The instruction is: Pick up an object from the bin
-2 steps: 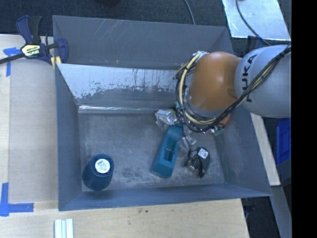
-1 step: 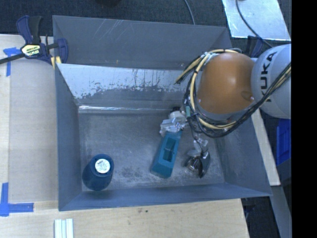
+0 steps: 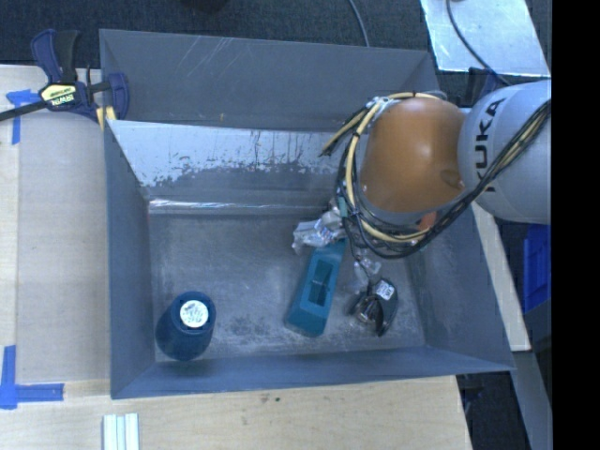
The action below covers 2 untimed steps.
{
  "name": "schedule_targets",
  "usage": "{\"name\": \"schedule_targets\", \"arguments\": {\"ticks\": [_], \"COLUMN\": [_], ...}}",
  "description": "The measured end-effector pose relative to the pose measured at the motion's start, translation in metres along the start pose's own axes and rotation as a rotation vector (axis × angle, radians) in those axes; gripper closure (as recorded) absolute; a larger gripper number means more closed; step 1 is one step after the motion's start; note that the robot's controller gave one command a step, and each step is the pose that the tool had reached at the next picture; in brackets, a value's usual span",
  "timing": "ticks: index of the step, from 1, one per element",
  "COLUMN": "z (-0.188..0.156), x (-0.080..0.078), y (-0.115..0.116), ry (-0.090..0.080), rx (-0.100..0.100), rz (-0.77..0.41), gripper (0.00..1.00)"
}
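Status: pick not done as far as I can see. Everything visible lies on the floor of the grey bin [image 3: 127,251] and nothing is raised off it. The arm [image 3: 506,153] reaches in from the right, with its orange wrist cover [image 3: 412,153] and cable loops [image 3: 352,157] low over the right-centre of the floor. The claw is hidden under that cover, so I can't tell whether it's open, closed or gripping anything. Contents are sparse, no heap. The likely target is one of the three things at the cover's lower-left edge, but which one I can't say. Biggest of them is a teal block [image 3: 314,293]: long, rectangular, with a recessed slot along its top face, lying flat and slightly angled, its upper end just below the cover. Its flat sides look easy to clamp. Well apart in the near-left corner stands a dark blue can [image 3: 187,326], upright with a white round cap, clearly untouched. Next is a crumpled silver foil wad [image 3: 317,232], touching or just beside the block's upper end and tucked against the cables. It's irregular and probably crushes on contact. Smallest is a black clip-like bit [image 3: 373,306] with a white patch, just right of the block and too small to identify. Left to do: confirm a grip, then lift clear of the bin.
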<state>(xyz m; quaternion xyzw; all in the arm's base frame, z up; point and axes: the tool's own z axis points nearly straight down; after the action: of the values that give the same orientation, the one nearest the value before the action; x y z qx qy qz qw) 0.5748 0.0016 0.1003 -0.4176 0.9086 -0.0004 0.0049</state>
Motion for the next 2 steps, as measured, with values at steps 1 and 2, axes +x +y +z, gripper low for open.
{"name": "schedule_targets", "arguments": {"ticks": [1,2], "z": [0.031,0.029], "x": [-0.018,-0.024], "y": [-0.010,0.001], "ry": [-0.002,-0.001], "rx": [0.004,0.004], "rz": [-0.391,-0.312], "gripper": [0.00,1.00]}}
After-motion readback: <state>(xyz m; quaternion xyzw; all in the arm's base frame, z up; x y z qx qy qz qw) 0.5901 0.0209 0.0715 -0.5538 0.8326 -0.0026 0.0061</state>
